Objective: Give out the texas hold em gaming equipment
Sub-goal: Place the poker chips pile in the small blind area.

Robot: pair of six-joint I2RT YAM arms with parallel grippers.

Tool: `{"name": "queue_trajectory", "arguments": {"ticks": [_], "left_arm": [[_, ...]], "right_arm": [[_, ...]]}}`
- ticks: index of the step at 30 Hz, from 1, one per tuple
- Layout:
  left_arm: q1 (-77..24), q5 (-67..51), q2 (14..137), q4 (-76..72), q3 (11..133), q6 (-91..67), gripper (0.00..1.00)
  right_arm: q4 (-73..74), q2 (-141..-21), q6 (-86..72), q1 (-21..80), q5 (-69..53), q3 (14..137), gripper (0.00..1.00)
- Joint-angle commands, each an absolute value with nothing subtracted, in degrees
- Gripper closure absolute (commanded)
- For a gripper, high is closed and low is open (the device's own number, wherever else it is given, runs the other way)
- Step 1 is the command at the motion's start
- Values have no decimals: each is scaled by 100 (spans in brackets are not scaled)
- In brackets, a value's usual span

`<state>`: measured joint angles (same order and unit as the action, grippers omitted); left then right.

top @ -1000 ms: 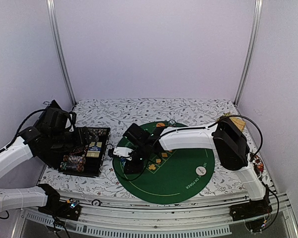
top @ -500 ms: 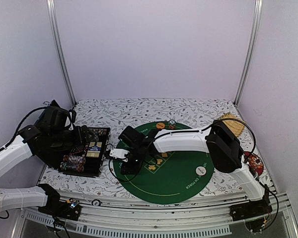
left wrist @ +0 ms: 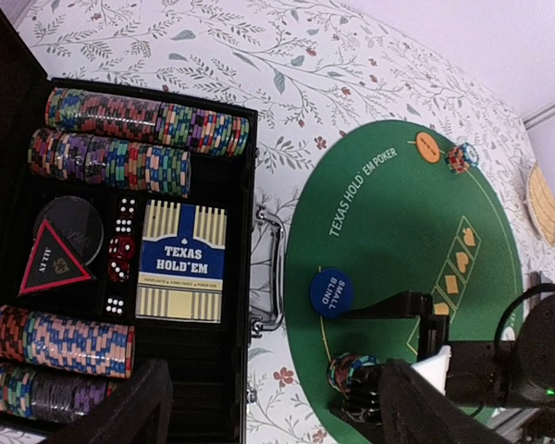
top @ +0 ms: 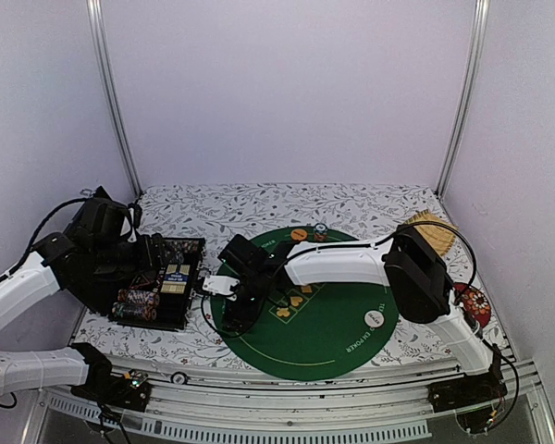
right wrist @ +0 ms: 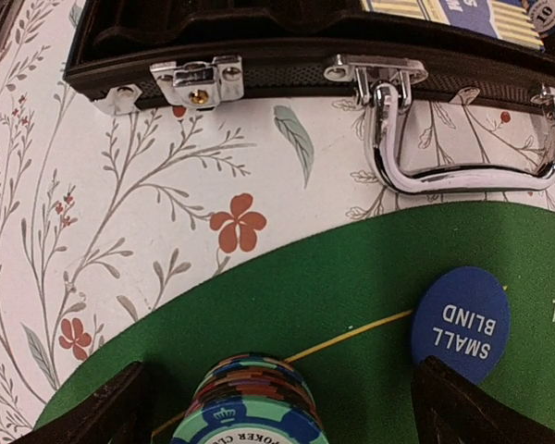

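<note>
A short stack of striped poker chips stands on the green mat near its left edge. My right gripper is open, a finger well clear on either side of the stack. The same chip stack shows in the left wrist view beside the blue "small blind" disc. My left gripper hovers open and empty over the black case, which holds rows of chips and a Texas Hold'em card box. An orange disc, a few chips and a white disc lie on the mat.
The case's chrome handle and latch face the mat edge. Dice and a black triangle piece lie in the case. A woven round mat and a red dish sit at the right.
My right arm shifted slightly left, set the chip stack on the mat, and its jaws opened off it. The left arm has not moved.
</note>
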<state>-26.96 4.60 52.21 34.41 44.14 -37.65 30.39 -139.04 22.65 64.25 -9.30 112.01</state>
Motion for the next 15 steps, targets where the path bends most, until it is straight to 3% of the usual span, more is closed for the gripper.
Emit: {"name": "queue_trajectory", "arguments": {"ticks": [1, 7, 15], "left_arm": [[-2645, 508, 5229, 3489, 4588, -3643, 20], [-2647, 465, 5239, 3494, 4627, -3595, 21], [-2645, 613, 5438, 3697, 4807, -3506, 18]], "right_arm": [[3226, -13686, 2339, 6521, -815, 11243, 1], [3197, -12628, 2622, 6524, -1707, 11190, 1], [2204, -11001, 2572, 6338, -2016, 10619, 1]]}}
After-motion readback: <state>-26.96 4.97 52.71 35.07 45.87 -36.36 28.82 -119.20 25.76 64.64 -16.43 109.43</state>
